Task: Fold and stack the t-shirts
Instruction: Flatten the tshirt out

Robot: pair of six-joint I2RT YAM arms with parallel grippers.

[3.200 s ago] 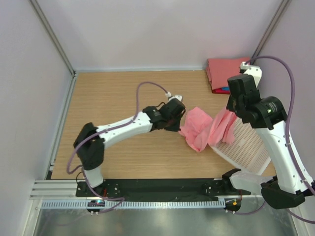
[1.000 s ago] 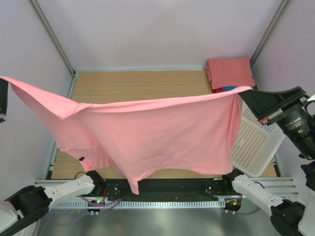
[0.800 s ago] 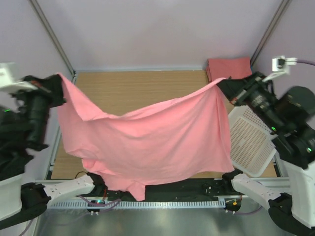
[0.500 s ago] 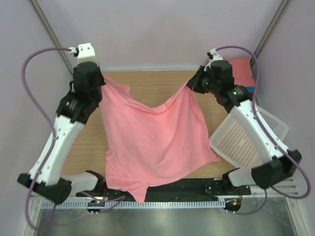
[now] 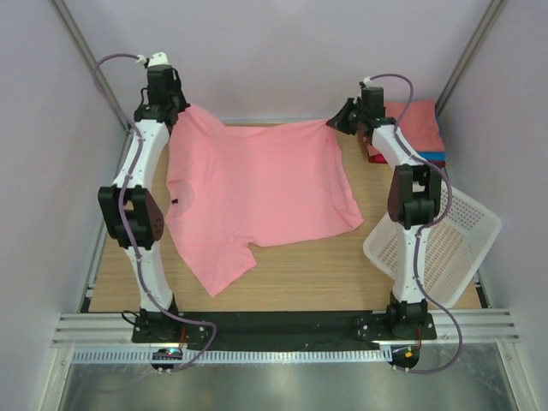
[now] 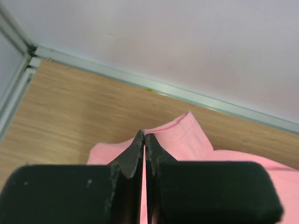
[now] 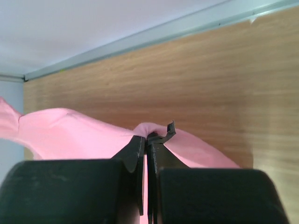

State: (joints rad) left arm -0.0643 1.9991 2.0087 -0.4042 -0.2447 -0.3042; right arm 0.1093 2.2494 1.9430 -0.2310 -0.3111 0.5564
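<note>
Pale-walled cell, wood-grain tabletop [image 5: 291, 274]. Well left of the white mesh basket [image 5: 445, 240], near the back wall, the left jaws are pinched shut on one far corner of the pink t-shirt [image 5: 257, 184]; the wrist view shows cloth nipped between the tips. The shirt is spread out with its far edge held up off the table, left of the basket, with one lobe trailing toward the near edge. The right jaws, beyond the basket's far-left side, are likewise closed on the opposite far corner. The folded stack of tees [image 5: 415, 120] sits behind the basket, red on top and a blue edge beneath. Judgement: thin cotton, light and limp, sags and creases between grips. Best pinched at corners or seams; a mid-panel grab would likely bunch it.
</note>
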